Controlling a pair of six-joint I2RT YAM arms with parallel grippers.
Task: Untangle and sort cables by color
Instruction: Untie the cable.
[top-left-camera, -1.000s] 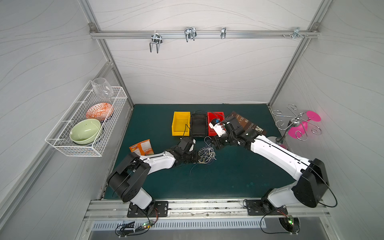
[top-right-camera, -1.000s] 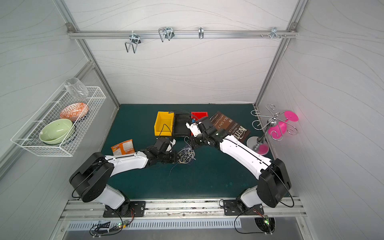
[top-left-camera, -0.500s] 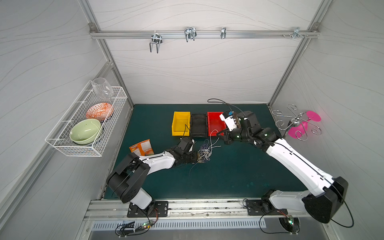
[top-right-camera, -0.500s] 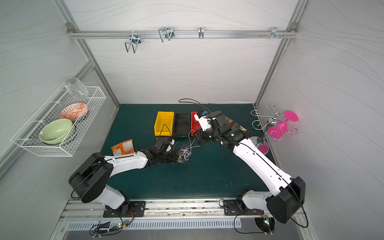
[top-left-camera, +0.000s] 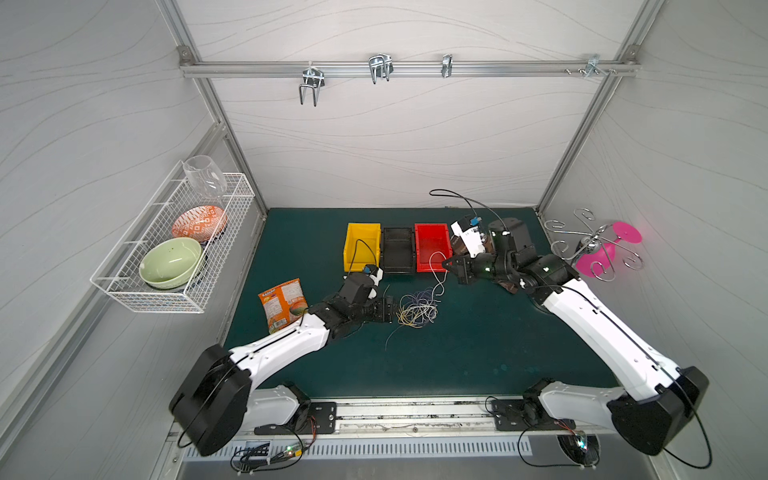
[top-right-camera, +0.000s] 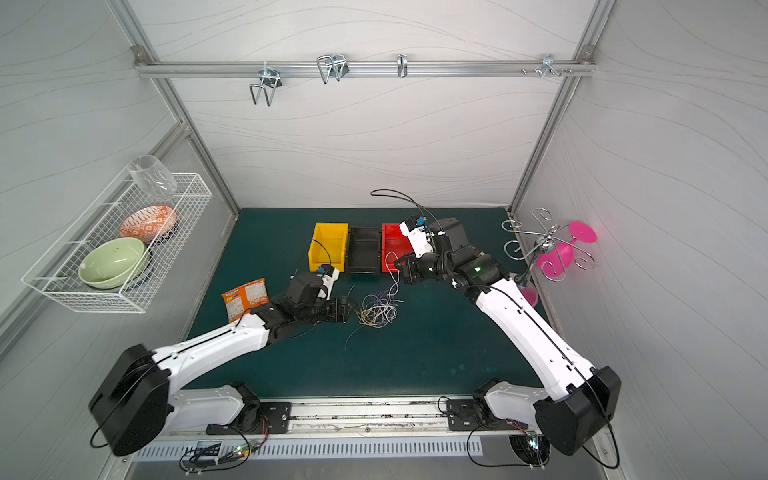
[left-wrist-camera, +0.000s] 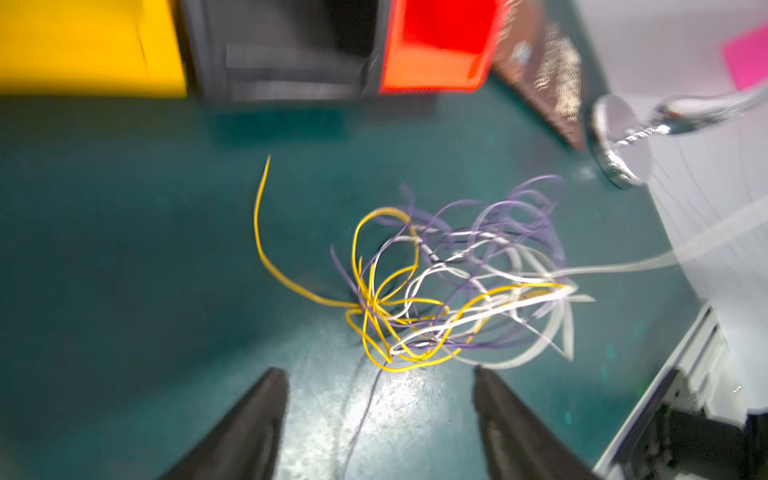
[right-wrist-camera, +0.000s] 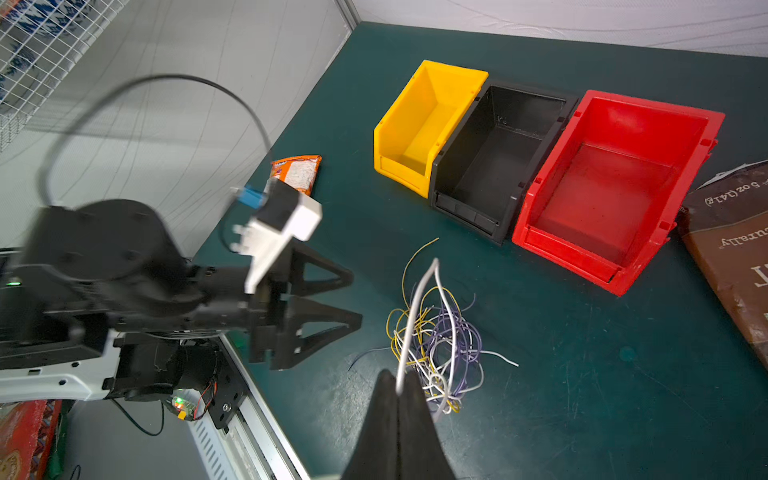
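One white cable (right-wrist-camera: 415, 307), pinched between the pressed-together fingers of the right gripper (right-wrist-camera: 398, 388), runs 12-to-6 into the cables (top-left-camera: 417, 309) heap, which lies at 6 o'clock of three bins: yellow bin (top-left-camera: 362, 226), black bin (top-left-camera: 399, 249), red bin (top-left-camera: 428, 241). The left gripper (left-wrist-camera: 378, 372) is spread, at the heap's 9 o'clock.

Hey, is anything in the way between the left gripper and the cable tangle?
Nothing visible. The open left gripper faces the tangle across bare mat; one loose strand from the tangle reaches toward it.
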